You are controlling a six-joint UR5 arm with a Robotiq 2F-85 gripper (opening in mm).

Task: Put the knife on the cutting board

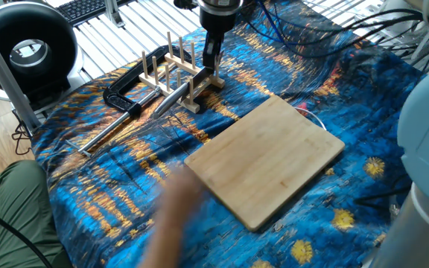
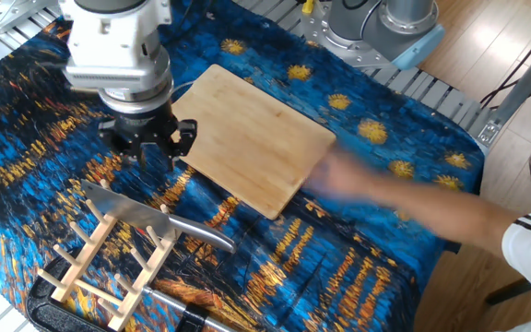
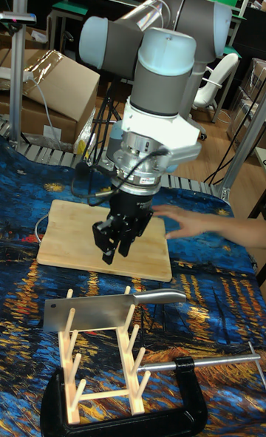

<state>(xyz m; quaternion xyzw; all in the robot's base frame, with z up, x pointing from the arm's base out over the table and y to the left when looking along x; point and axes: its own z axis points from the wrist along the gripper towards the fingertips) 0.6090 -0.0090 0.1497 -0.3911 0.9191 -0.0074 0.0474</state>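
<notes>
The knife [image 3: 89, 310], an all-silver cleaver, rests across the pegs of a wooden rack, its rounded handle [image 3: 159, 298] sticking out to one side. It also shows as the knife [image 2: 125, 211] and the knife [image 1: 197, 77]. The cutting board [image 2: 256, 138] lies flat on the blue patterned cloth beside the rack; cutting board [image 1: 267, 160], cutting board [image 3: 70, 239]. My gripper [image 3: 114, 248] hangs open and empty a little above the knife, between board edge and rack; gripper [image 2: 146, 155], gripper [image 1: 211, 58].
The peg rack [image 3: 103, 363] stands next to a black clamp [image 3: 125, 407] with a long metal rod [image 1: 110, 128]. A person's arm [image 2: 404, 198] sweeps in blurred near the board's edge; hand [image 3: 196, 222]. Cables run behind the arm.
</notes>
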